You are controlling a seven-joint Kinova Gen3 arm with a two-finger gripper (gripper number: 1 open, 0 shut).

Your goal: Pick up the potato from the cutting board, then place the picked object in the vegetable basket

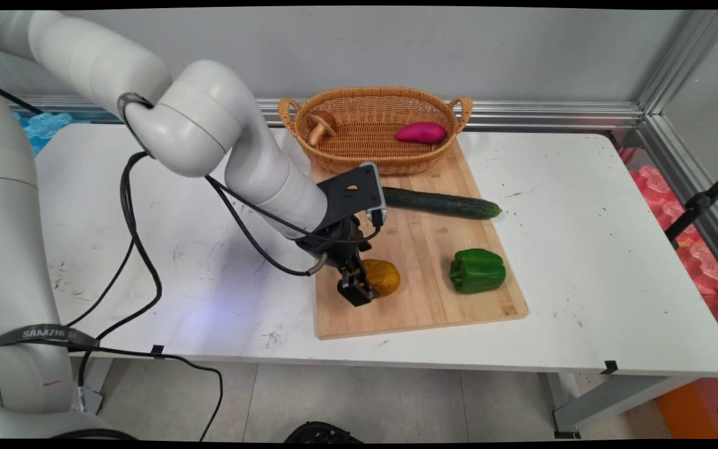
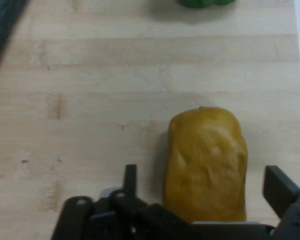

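Potato (image 1: 382, 277), yellow-brown and lumpy, lies near the front left corner of a bamboo cutting board (image 1: 424, 299) on a scuffed white table (image 1: 583, 262). Grey wall behind, aluminium rail along its foot. Skin dull and dimpled, shape oblong with blunt ends. Gripper (image 2: 200, 192) low at the potato, fingers (image 2: 279, 189) spread, one on each side, neither pressed against it. On the same board: green bell pepper (image 1: 477, 270) to the right, dark cucumber (image 1: 441, 202) further back, wicker basket (image 1: 334, 159) at the far end holding a mushroom (image 1: 320, 125) and a purple sweet potato (image 1: 421, 133).
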